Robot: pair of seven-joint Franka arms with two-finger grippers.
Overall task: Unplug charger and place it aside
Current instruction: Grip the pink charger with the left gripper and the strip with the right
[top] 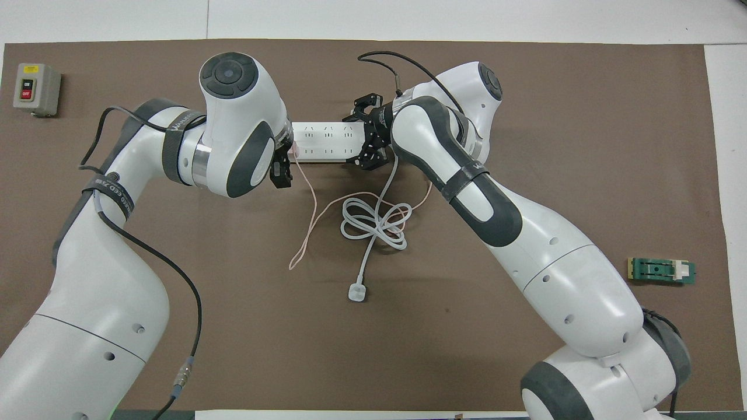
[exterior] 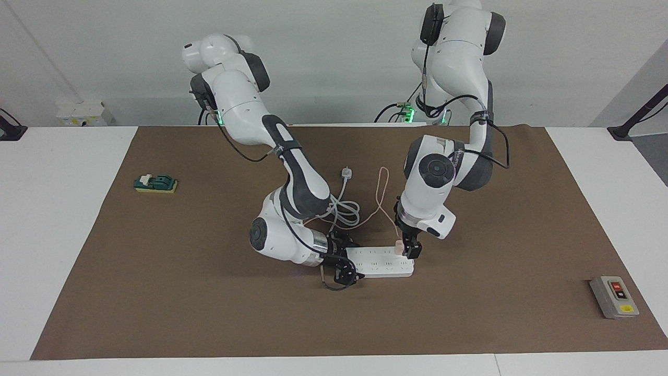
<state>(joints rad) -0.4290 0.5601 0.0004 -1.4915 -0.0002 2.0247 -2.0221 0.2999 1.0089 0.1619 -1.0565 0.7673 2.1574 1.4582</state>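
Nearest the robots, toward the upper middle of the facing view, a white plug [exterior: 346, 173] trails its thick coiled cord [exterior: 344, 211] across the brown counter [exterior: 182, 292] toward the power strip [exterior: 383, 261], which lies at the centre of that view. Just above the strip's end toward the left arm's side sits the charger [exterior: 398, 247], a small pale pink cube in the end socket, its thin pink cable [exterior: 383, 185] looping up toward the robots. The left tool [exterior: 408, 248] stands upright right at the cube, its fingers wide open and not gripping it, though the arm's wrist hides this from above. The right tool [exterior: 342, 261] lies sideways at the strip's other end, seemingly clamped on it to pin it down; how firmly it bears I cannot tell. A clean pull would likely go straight up along the pins while the strip stays pinned, then carry the cube to bare mat, minding the cable's slack. Whether the pins are partly out is not visible.
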